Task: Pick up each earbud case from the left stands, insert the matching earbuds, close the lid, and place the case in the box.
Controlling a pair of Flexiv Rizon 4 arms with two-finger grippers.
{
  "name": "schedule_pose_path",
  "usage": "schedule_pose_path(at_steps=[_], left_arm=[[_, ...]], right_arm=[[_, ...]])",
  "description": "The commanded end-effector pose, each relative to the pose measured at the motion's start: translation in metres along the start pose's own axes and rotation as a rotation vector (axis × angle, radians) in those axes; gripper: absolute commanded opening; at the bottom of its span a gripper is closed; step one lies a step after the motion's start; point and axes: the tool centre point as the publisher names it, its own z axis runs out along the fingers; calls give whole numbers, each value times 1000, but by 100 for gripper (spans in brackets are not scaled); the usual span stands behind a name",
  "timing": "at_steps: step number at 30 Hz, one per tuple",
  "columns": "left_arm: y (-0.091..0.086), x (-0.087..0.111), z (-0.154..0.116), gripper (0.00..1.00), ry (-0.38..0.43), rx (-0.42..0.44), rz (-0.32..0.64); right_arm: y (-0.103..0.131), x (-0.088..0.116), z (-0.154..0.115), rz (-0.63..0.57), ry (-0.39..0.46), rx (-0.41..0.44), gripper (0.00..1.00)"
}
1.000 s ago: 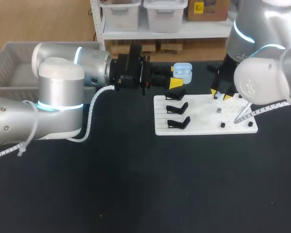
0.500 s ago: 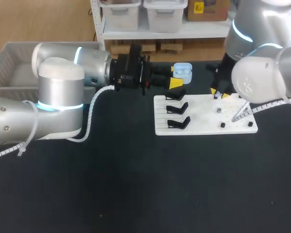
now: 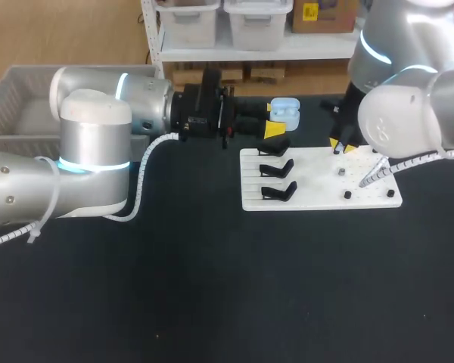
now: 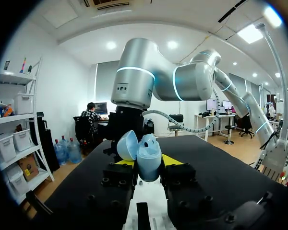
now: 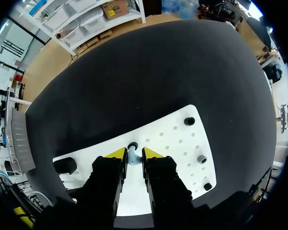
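Since the frame a second earlier, the right arm has drawn slightly toward the upper left of the head view, and its yellow tips have drifted a little up the board. The left arm and its load have kept their place.

Nearest the camera lies the black table [image 3: 212, 287]. In the right middle of the head view a white perforated board [image 3: 318, 198] rests flat on it. Three black wedge-shaped stands [image 3: 277, 190] sit in a column along the board's left side, all bare. On its right side a small grey piece [image 3: 340, 172] and two black pegs [image 3: 347, 194] stand apart from one another.

The right gripper [image 3: 339, 146] hangs over the board's upper right part, pointing down. In its own wrist view the right gripper [image 5: 134, 153] is clenched on a small pale blue earbud [image 5: 133, 158], with a finger pressing it from each side. A black ring-shaped socket [image 5: 132, 145] lies just ahead of the tips, and more black pegs [image 5: 189, 121] dot the board beside it.

Farther back, the left gripper [image 3: 275, 128] reaches in level from the left, just above the board's upper left corner. It grasps a pale blue earbud case [image 3: 285, 110] whose lid is open. In the left wrist view the case [image 4: 149, 153] stands upright between the left gripper's [image 4: 145, 162] yellow tips, its round lid [image 4: 127, 145] tipped aside.

In the upper left of the head view stands a grey plastic box [image 3: 15, 91], well apart from the board.
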Motion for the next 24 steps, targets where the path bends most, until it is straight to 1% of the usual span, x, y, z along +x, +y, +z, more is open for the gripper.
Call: schedule_pose_path(at_steps=[1, 6, 12, 15, 19, 24], left_arm=[[0, 0, 0, 0, 1, 0, 0], [0, 0, 0, 0, 1, 0, 0], [0, 0, 0, 0, 1, 0, 0], [0, 0, 0, 0, 1, 0, 0], [0, 0, 0, 0, 1, 0, 0], [0, 0, 0, 0, 1, 0, 0]], right_arm=[[0, 0, -1, -1, -2, 1, 0], [1, 1, -13, -3, -9, -15, 0], [-3, 2, -42, 6, -47, -42, 0], [-6, 2, -62, 10, -75, -56, 0], [-10, 5, -99, 21, -111, -81, 0], [-10, 16, -147, -4, -163, -107, 0]])
